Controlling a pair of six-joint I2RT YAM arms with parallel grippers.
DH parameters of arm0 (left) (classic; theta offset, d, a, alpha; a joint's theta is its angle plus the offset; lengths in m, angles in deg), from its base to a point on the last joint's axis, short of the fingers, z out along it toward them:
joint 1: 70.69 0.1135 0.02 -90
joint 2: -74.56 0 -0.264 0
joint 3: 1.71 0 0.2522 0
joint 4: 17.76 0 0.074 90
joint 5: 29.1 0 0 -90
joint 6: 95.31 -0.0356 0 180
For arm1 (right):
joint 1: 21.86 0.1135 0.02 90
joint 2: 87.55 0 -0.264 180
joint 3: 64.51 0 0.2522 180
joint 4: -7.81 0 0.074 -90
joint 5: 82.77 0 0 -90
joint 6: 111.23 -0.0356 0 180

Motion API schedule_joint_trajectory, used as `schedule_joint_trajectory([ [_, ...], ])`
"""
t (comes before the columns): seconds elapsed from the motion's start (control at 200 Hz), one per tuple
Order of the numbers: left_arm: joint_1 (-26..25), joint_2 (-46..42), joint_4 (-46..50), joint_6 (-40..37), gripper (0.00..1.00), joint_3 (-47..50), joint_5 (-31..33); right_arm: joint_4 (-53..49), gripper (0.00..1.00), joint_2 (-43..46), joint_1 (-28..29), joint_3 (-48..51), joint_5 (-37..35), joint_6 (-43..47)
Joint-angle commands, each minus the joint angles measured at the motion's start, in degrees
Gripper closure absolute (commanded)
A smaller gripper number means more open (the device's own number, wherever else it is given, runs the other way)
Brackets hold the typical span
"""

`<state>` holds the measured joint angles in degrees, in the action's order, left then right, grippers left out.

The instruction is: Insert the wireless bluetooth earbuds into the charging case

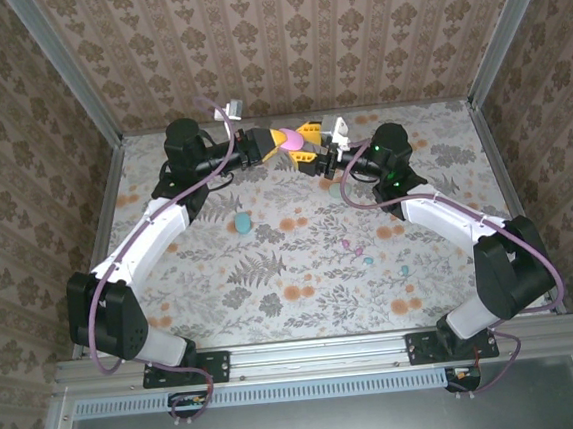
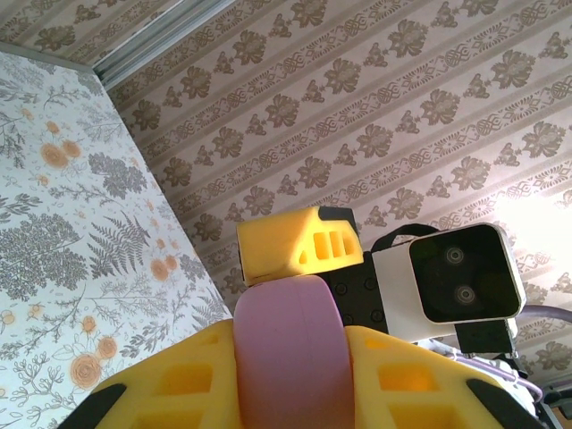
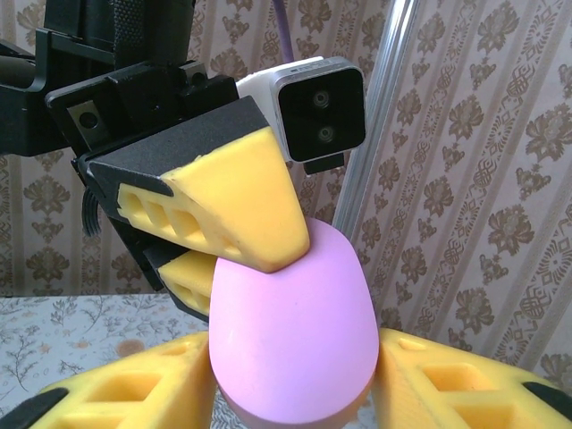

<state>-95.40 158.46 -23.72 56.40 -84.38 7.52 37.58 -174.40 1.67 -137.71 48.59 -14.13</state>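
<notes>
Left gripper (image 2: 288, 380): jaws clamped on the pink case (image 3: 295, 331), which sits between its 2 yellow fingers and sticks out past their tips.
Right gripper (image 3: 295, 389): its fingers sit on either side of the same case, from the opposite end; it looks like a loose bracket, not a grip.
Case: held in the air between the 2 grippers, lid closed as far as the views show.
Earbuds (image 1: 368, 261): 4 tiny buds lying on the table (image 1: 442, 161), below the jaws and toward the arm bases, well apart from both grippers, nearer the right one.
Teal case (image 1: 241, 221): on the table below the left jaws, untouched.
Step in hand: probably handing the pink case from the left gripper to the right; no bud is in it yet.
Next move calls for: the right gripper closing firmly while the left lets go. The smooth, rounded shell could slip, so the pull should be slow.
</notes>
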Motion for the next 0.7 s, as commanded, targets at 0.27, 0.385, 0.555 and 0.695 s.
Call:
schedule_joint_trajectory([
  [0.27,-0.3,-2.1,0.7,-3.0,0.8,-2.3,-0.7,1.4,0.45,0.1,0.4,-1.4,-0.3,-1.6],
  [0.385,-0.3,-2.0,0.8,-3.0,0.8,-2.5,-0.8,1.5,0.47,0.1,0.3,-1.3,-0.3,-1.7],
  [0.555,-0.3,-2.2,1.2,-3.3,0.79,-2.4,-0.8,1.9,0.57,-0.4,0.3,-1.2,-0.2,-2.2],
  [0.695,-0.2,-2.5,1.9,-5.6,0.59,-2.0,-0.2,0.9,0.62,-0.2,0.2,-1.5,1.7,-4.0],
])
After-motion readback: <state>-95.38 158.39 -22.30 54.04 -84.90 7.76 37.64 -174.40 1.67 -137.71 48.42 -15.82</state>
